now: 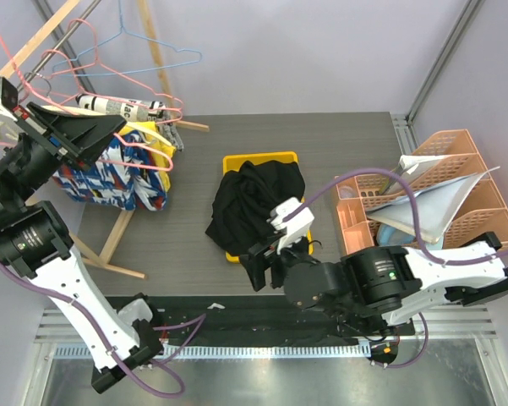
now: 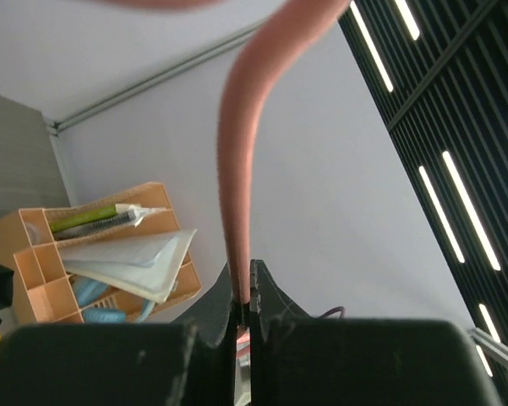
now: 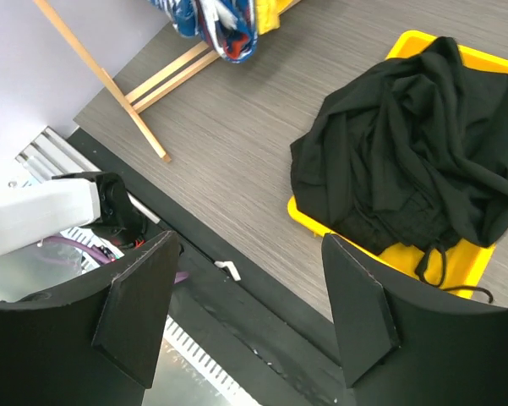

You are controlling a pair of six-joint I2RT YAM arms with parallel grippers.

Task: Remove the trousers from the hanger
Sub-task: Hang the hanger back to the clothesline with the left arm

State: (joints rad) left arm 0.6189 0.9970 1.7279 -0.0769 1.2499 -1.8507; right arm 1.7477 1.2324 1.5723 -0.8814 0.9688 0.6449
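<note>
Trousers (image 1: 258,207), black and crumpled into a heap, lie in the yellow tray (image 1: 262,158) near the middle of the desk (image 1: 338,144). They are free of any hanger. The cloth fills most of the tray and spills over its left rim onto the grey wood-grain top. In the right wrist view a thin black loop of cord lies over the tray's near edge.

The right claw (image 3: 249,304) hovers over the near edge of the desk, just beside the tray's near-left corner. Its two black fingers (image 3: 139,309) are spread wide with nothing between them, and it touches no cloth.

The left claw (image 2: 243,292) is raised high at the far left, close to the wooden rack (image 1: 118,228). Its fingers are pressed together on the wire of a pink hanger (image 2: 237,169), which rises from the pinch and curves out of the top of the left wrist view.

A bright patterned garment (image 1: 110,173) in blue, white and yellow hangs on the rack below that arm. An orange organiser (image 1: 423,194) holding papers and small items stands at the right edge of the desk, well apart from the tray.
</note>
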